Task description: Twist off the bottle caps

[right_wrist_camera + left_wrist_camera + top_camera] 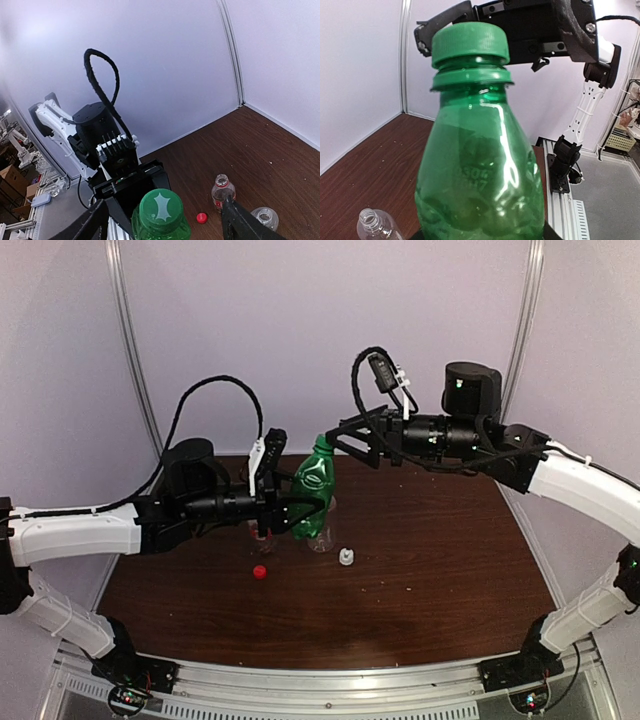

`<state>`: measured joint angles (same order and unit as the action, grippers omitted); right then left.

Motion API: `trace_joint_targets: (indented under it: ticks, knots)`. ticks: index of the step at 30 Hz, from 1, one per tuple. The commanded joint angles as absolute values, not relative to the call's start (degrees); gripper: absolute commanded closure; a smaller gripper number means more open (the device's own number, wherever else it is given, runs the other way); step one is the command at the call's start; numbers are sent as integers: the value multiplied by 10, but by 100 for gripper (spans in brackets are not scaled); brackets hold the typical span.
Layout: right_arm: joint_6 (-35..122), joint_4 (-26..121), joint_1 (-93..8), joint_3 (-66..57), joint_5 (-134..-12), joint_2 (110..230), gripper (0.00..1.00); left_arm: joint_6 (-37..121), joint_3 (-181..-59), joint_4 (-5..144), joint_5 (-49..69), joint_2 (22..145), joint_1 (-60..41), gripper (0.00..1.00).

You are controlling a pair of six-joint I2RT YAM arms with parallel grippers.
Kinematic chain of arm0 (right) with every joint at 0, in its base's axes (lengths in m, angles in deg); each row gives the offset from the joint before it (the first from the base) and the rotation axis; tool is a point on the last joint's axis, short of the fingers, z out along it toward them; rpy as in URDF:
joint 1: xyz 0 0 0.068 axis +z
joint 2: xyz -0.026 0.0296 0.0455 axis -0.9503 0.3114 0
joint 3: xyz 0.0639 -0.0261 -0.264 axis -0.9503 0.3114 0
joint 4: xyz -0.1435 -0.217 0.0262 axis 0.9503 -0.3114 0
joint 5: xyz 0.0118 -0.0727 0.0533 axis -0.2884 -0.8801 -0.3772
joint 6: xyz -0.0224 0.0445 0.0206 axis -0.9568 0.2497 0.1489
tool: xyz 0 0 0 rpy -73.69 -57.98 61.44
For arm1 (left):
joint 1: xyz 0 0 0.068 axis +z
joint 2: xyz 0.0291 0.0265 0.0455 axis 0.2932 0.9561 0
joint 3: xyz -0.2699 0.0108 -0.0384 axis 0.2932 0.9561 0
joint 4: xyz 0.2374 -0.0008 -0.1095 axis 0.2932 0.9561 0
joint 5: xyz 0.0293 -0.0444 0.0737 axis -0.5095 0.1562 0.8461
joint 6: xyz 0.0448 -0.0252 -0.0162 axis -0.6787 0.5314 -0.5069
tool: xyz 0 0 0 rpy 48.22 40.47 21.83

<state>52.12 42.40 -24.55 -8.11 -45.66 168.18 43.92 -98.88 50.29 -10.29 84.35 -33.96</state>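
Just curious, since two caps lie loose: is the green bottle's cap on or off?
On. The green cap sits over the neck of the green bottle; how tight, cannot tell.

We're in a robotics lab here, a walled test cell by the look of it: a dark wood table boxed in by plain pale panels behind and on both sides, an aluminium rail bolted along its near edge, and beyond that edge cardboard boxes and loose cables above a grey floor.
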Motion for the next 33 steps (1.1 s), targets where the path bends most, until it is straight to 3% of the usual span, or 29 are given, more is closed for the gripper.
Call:
trace_joint_targets:
  ticks: [1,5,20,27,33]
  knots:
    - [556,409,-229,-112,-545,1704,23,429,-1008,498,-57,844,-341,66]
    - [556,409,-223,-119,-546,1718,29,429,-1008,500,-53,845,-342,66]
    - [536,462,-223,-99,-466,1720,80,426,-1003,501,-44,837,-342,66]
    - [417,464,-245,-94,-302,1715,85,414,-991,466,-179,826,-342,65]
    - [274,392,-264,-128,-99,1741,77,430,-981,410,-348,819,-342,64]
